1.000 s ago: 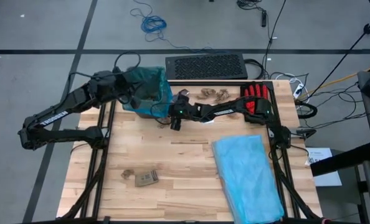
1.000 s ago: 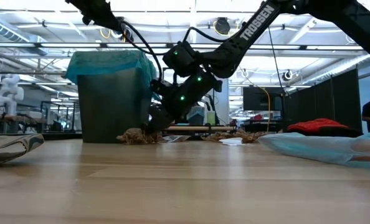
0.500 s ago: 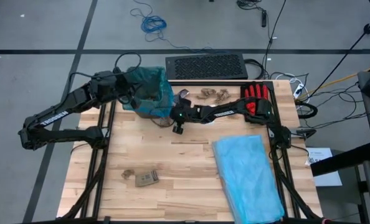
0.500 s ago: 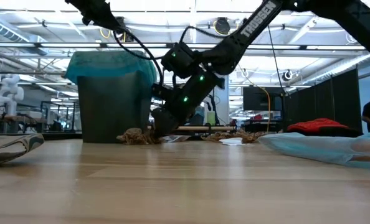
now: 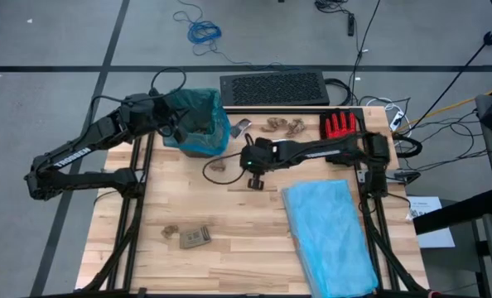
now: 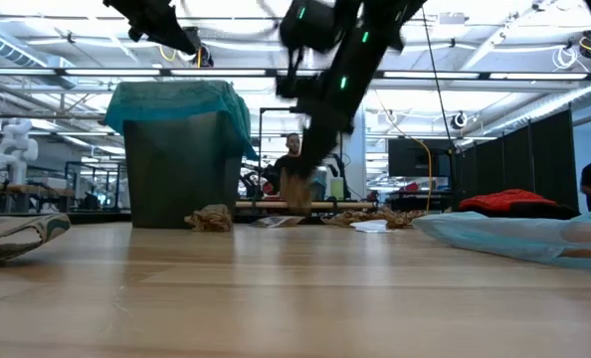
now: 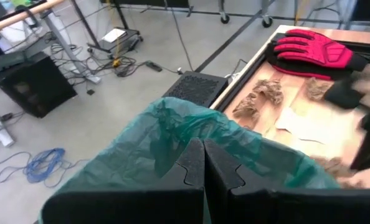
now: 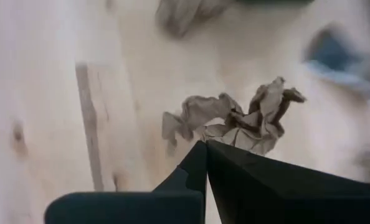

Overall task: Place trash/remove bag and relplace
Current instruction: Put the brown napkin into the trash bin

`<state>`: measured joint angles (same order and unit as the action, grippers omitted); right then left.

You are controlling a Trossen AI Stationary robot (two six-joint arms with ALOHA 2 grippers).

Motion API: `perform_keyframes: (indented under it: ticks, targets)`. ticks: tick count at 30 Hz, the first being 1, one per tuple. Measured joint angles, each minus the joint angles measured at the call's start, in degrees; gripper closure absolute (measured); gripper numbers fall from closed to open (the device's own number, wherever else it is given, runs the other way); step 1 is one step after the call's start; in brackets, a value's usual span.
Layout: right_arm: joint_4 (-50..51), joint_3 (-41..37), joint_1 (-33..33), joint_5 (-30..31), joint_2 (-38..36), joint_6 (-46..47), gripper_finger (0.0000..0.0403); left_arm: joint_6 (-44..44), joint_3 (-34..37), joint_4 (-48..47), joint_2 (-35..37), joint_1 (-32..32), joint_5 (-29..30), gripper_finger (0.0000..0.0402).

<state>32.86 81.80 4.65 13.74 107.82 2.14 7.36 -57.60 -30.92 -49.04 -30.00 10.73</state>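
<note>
Since a second ago our right gripper (image 5: pixel 255 180) has pulled away from the foot of the bin (image 5: pixel 198 147) and risen over the middle of the table, its fingers now pinched together on a crumpled brown paper wad (image 8: pixel 238 124). One wad (image 5: pixel 218 164) stays on the wood beside the bin. Our left gripper (image 5: pixel 173 124), fingers pressed together, sits at the rim of the teal-green bag (image 5: pixel 198 116) lining the bin. Further wads (image 5: pixel 283 126) lie along the far edge near a red glove (image 5: pixel 339 126); a tan card (image 5: pixel 195 237) and another wad (image 5: pixel 170 232) rest near the front. A pale blue plastic bag (image 5: pixel 329 236) covers the right side of the wooden table (image 5: pixel 229 240). Cables (image 5: pixel 200 31) trail across the grey floor behind.
</note>
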Motion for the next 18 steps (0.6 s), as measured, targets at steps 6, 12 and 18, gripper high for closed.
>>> perform_keyframes:
  ticks: [6, 12, 18]
  targets:
    - [-9.7, 0.0, -0.6, 5.9, -9.9, -2.9, 0.0403, -2.1, 2.1, 3.0, 0.6, -0.1, 3.1, 0.0402]
    - [-31.7, 0.0, 0.7, 5.1, -11.1, -14.3, 0.0403, -4.1, 9.6, 9.8, 3.3, -1.3, 3.0, 0.0402]
    - [-46.3, 1.4, 6.0, -3.8, -8.2, -13.3, 0.0403, -4.6, 14.0, 16.9, 5.1, -1.5, 0.2, 0.0402]
